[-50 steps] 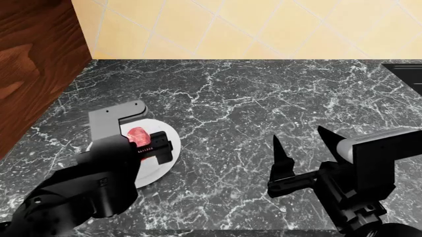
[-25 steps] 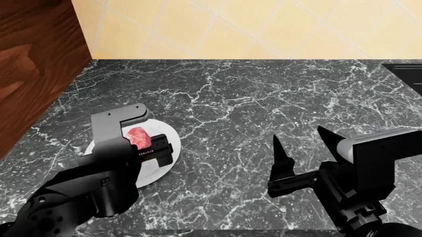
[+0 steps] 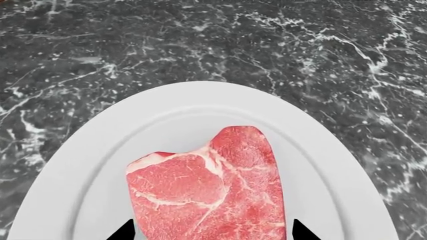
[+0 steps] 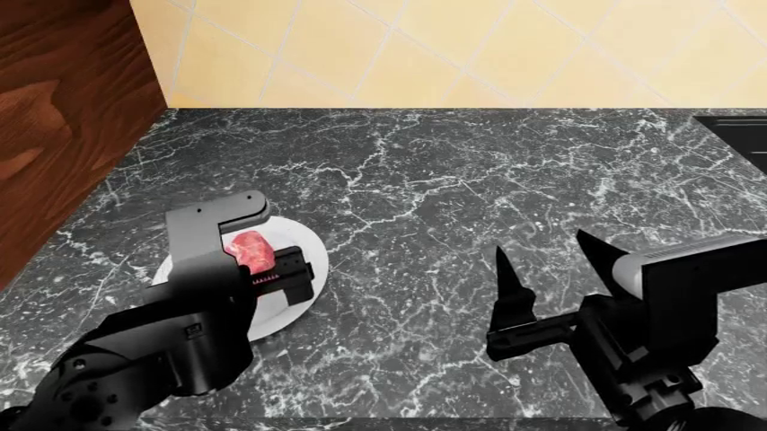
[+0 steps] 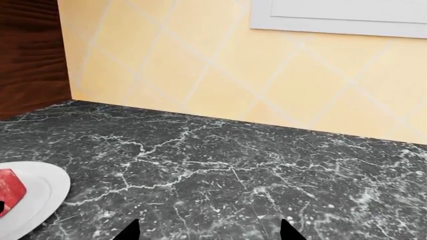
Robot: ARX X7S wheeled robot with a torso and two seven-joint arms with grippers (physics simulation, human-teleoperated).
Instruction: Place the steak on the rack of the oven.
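Two fingertips of the left end effector stand apart either side of the steak, ready to pinch; the right end effector idles spread above bare worktop.

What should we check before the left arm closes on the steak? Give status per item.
1. Steak lies flat on the white plate: ok.
2. Left gripper open, jaws either side of the steak: ok.
3. Jaws low enough to grip: cannot tell.
4. Right gripper open, empty, apart from the plate: ok.
5. Counter around the plate free of obstacles: ok.
6. Oven and rack in view: not ok.
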